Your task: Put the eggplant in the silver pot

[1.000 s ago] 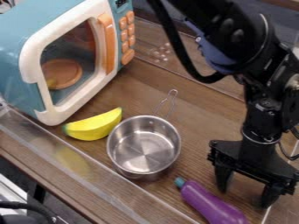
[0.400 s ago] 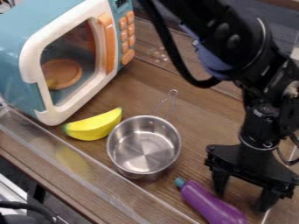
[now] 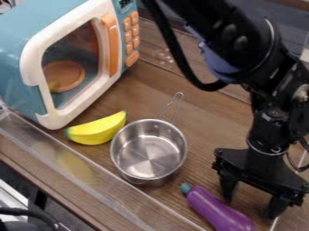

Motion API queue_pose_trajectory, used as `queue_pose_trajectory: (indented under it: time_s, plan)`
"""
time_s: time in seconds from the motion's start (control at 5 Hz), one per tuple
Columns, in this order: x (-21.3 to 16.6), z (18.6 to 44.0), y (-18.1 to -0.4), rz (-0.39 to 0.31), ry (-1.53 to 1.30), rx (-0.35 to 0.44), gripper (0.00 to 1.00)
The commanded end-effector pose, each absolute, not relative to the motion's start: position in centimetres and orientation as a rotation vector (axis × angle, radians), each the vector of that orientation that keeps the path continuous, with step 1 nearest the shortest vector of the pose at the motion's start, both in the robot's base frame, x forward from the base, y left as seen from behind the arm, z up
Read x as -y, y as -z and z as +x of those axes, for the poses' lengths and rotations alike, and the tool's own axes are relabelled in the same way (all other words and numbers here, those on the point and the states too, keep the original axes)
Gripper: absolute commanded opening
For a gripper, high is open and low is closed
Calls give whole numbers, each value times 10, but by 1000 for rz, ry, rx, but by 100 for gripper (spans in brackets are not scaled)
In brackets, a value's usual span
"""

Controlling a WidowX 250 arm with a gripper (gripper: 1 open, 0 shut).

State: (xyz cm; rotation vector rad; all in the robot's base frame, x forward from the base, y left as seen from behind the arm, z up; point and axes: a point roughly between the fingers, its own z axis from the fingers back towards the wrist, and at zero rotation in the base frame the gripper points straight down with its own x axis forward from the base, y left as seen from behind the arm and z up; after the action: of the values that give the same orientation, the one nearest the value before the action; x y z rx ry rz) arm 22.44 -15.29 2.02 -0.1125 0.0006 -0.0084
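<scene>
The purple eggplant (image 3: 219,210) lies on the wooden table near the front edge, its greenish stem end pointing left toward the pot. The silver pot (image 3: 150,151) stands empty just left of it, its thin wire handle reaching toward the back. My gripper (image 3: 256,190) hangs straight down, above and slightly right of the eggplant, with its black fingers (image 3: 227,180) spread open and nothing between them. The fingertips stand close over the eggplant's right end without touching it.
A blue and white toy microwave (image 3: 72,54) with its door closed stands at the back left. A yellow banana-shaped toy (image 3: 97,129) lies between it and the pot. A clear plastic rail (image 3: 72,171) runs along the table's front edge.
The arm's upper links have shifted a little to the left since the earliest frame. The gripper has also moved slightly down and left, while the eggplant and the pot stay where they were.
</scene>
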Motion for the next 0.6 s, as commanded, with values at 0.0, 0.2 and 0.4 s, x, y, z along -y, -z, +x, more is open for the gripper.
queue_pose_trajectory:
  time_s: [0.0,0.2,0.4]
  plan:
    - [160,224,-28,-137,68,33,100]
    - [160,223,-28,-140,82,36,100]
    - [160,214,-27,-141,-24,15,100]
